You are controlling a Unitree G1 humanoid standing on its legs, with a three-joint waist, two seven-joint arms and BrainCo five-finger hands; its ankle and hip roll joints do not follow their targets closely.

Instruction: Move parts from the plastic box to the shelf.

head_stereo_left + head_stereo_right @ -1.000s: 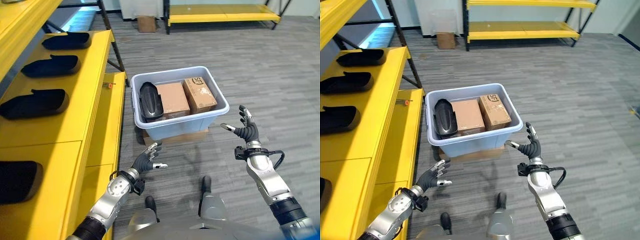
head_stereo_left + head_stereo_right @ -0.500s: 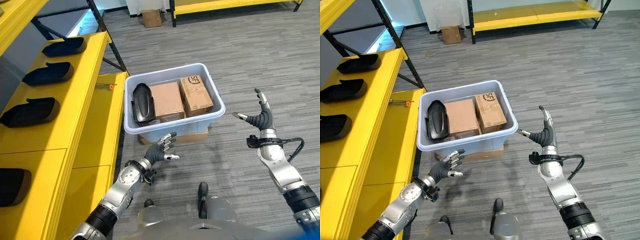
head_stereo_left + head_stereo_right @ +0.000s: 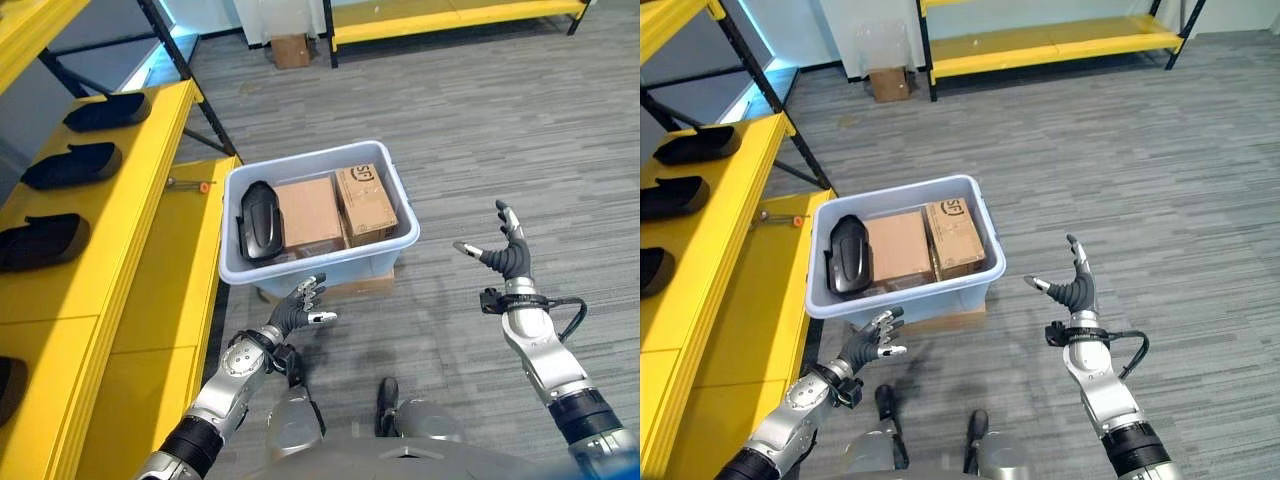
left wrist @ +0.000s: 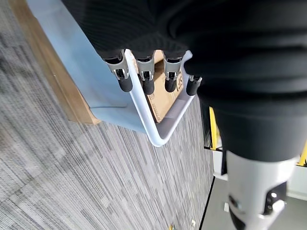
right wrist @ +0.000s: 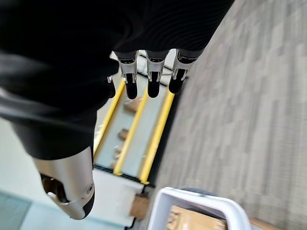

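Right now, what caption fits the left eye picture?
Both open hands, left hand and right hand, hover before the plastic box holding a black part.

**Print in view**

The one marking I can see is dark print on top of the smaller brown cardboard carton (image 3: 365,203), right of centre in my head views, inside the pale blue plastic box (image 3: 310,270). I can make out its characters: "SF".

Head views look down; wrist views closely share the plastic box (image 3: 315,270).
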